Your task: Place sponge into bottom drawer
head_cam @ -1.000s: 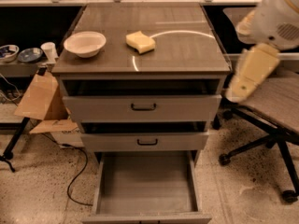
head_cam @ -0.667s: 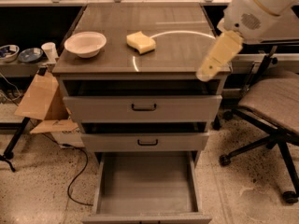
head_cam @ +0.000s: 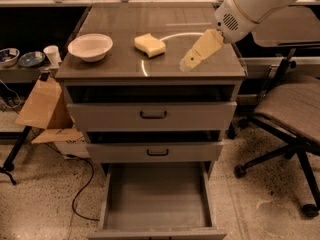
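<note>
Your claw point(head_cam: 186, 64) hovers over the grey desk point(head_cam: 115, 66), grip state can't tell; the pale-yellow wavy-edged foam sponge point(head_cam: 150, 45) lies near, to its left and slightly beyond, long axis roughly left-right, the open deep grey bottom drawer point(head_cam: 157, 201) well below.

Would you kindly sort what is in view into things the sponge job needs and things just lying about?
Belongs to the job: sponge, on the cabinet top; bottom drawer, pulled open; gripper, above the cabinet top, right of the sponge, apart from it.

Just lying about: white bowl; top drawer; middle drawer; office chair; cardboard; paper cup.
</note>
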Controlling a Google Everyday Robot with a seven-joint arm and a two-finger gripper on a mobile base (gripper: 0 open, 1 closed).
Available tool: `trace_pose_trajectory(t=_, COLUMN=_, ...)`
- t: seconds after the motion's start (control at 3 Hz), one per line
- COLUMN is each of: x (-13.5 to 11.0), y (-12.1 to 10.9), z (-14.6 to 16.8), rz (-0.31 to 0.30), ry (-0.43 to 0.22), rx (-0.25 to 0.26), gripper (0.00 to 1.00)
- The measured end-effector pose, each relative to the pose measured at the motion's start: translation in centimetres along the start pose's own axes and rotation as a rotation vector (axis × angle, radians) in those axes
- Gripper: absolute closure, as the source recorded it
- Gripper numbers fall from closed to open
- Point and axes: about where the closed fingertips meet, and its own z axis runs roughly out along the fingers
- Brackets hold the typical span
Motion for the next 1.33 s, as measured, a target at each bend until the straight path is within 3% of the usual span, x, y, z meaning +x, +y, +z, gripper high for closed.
trace_pose_trajectory(t=0.33, x=-0.9, y=-0.2, z=0.7, rz=0.065, ry=-0.089, rx=0.002, gripper=0.00)
trace_pose_trajectory(t=0.67, x=-4.2, y=-1.8, z=2.5, rz=0.135, ry=-0.213, rx=0.009, gripper=0.00)
trace_pose_trajectory(t=1.0, x=-9.3, y=-4.5, z=5.5, rz=0.151, ry=-0.336, rx=-0.003, gripper=0.00)
trace_pose_trajectory(t=1.33, x=-13.3, y=-8.3, z=8.5, rz=0.146, ry=-0.412, rx=-0.005, gripper=0.00)
